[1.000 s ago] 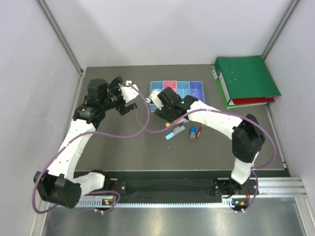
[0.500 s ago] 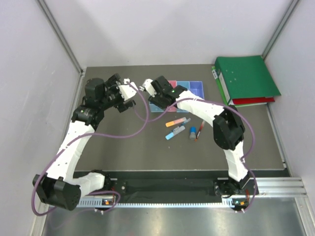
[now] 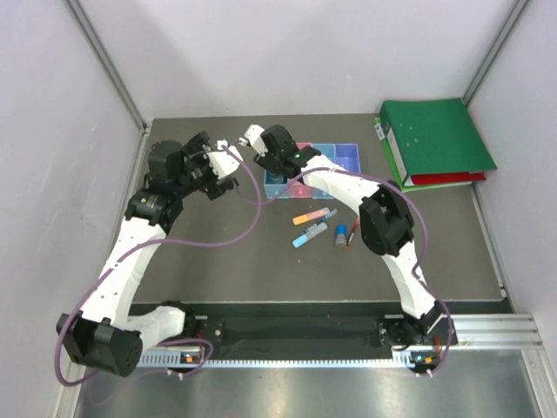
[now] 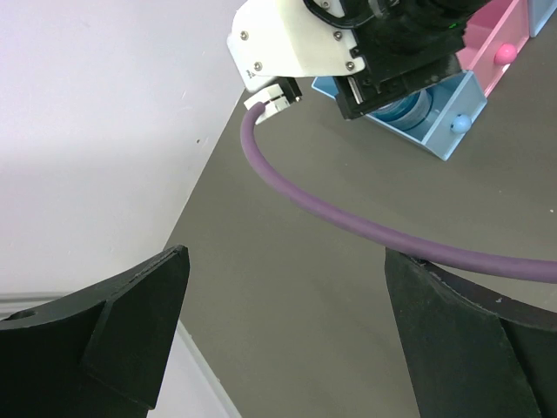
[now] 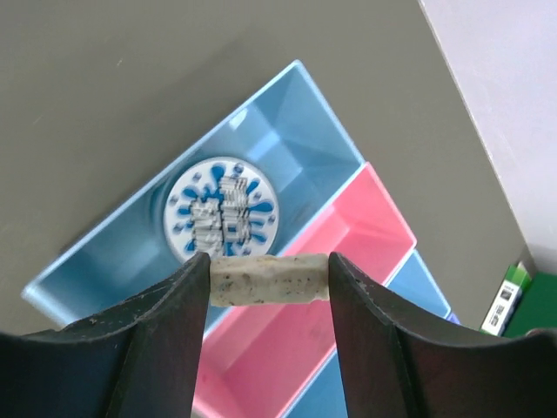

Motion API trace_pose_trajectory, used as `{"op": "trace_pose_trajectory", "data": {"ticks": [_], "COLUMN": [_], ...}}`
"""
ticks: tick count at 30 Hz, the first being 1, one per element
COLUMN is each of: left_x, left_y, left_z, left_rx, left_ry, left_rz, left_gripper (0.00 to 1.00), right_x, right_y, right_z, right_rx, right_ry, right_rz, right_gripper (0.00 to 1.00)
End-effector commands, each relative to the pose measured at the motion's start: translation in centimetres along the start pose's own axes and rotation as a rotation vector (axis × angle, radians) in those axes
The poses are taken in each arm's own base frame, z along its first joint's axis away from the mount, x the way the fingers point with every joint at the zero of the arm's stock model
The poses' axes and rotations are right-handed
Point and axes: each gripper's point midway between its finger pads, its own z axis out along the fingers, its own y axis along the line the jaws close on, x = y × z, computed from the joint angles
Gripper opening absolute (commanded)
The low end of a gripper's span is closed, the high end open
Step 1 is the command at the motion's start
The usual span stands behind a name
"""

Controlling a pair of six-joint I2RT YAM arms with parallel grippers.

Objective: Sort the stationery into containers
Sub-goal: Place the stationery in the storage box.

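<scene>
My right gripper (image 5: pixel 270 280) is shut on a tan speckled eraser (image 5: pixel 270 279) and holds it level above the seam between the blue bin (image 5: pixel 130 252) and the pink bin (image 5: pixel 357 252). A round blue-and-white disc (image 5: pixel 222 209) lies in the blue bin. In the top view the right wrist (image 3: pixel 277 148) hangs over the left end of the row of containers (image 3: pixel 335 158). On the table lie an orange highlighter (image 3: pixel 312 216), a light-blue marker (image 3: pixel 310 233), a small blue cylinder (image 3: pixel 341 235) and a red pen (image 3: pixel 353 233). My left gripper (image 4: pixel 285 255) is open over bare table, left of the bins.
Green binders (image 3: pixel 435 139) are stacked at the back right corner. A purple cable (image 4: pixel 348 218) sags across the left wrist view between the two arms. The left wall (image 4: pixel 87 131) stands close beside the left gripper.
The right arm has swung back and left with the eraser, from near the loose items to above the blue and pink bins. The left gripper has drifted slightly left.
</scene>
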Motion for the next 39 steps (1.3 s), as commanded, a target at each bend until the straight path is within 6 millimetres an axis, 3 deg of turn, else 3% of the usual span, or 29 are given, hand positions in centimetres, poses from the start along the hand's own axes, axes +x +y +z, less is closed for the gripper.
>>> {"op": "trace_pose_trajectory", "data": {"ticks": [1,5,10,23,27,32,33,34,35,39], "left_x": [-2.1,-2.1,-1.9,-1.6,-1.3,-1.3,-1.4,-1.6,-1.7,-1.8], "left_y": [0.4,0.4,0.4,0.5,0.4,0.5,0.6,0.7,0.8,0.8], "left_z": [-0.5,-0.5,-0.5,0.0,0.1,0.2,0.3,0.2,0.2,0.4], "left_rx": [-0.023,-0.025,-0.025,-0.024,-0.025,-0.025,-0.028,-0.031,-0.033,-0.028], "left_ry": [-0.086,-0.084,-0.076,-0.068,-0.059,-0.059,-0.062,-0.065,-0.068,-0.074], "left_rz": [-0.003,-0.004,-0.004,-0.005,-0.002,0.002,0.004,0.004,0.005,-0.004], "left_gripper": [0.99,0.99,0.99,0.99,0.99,0.99,0.99,0.99,0.99,0.99], "right_x": [-2.8,-3.1,-3.6,-5.0,-5.9,-6.5,-5.4,-5.9,-5.0,-4.6], "right_y": [-2.4,-3.8,-4.1,-5.4,-5.5,-5.0,-4.1,-4.3,-3.6,-2.9], "right_z": [1.9,3.2,4.4,5.2,4.1,1.0,1.0,-0.2,-0.2,-1.6], "right_rx": [0.114,0.162,0.199,0.261,0.235,0.174,0.151,0.148,0.130,0.101], "right_ry": [-0.095,-0.132,-0.162,-0.226,-0.239,-0.242,-0.220,-0.235,-0.214,-0.213], "right_rz": [0.021,0.044,0.038,0.065,0.100,0.125,0.119,0.126,0.119,0.130], "right_gripper": [0.54,0.54,0.55,0.55,0.55,0.54,0.54,0.54,0.54,0.54]}}
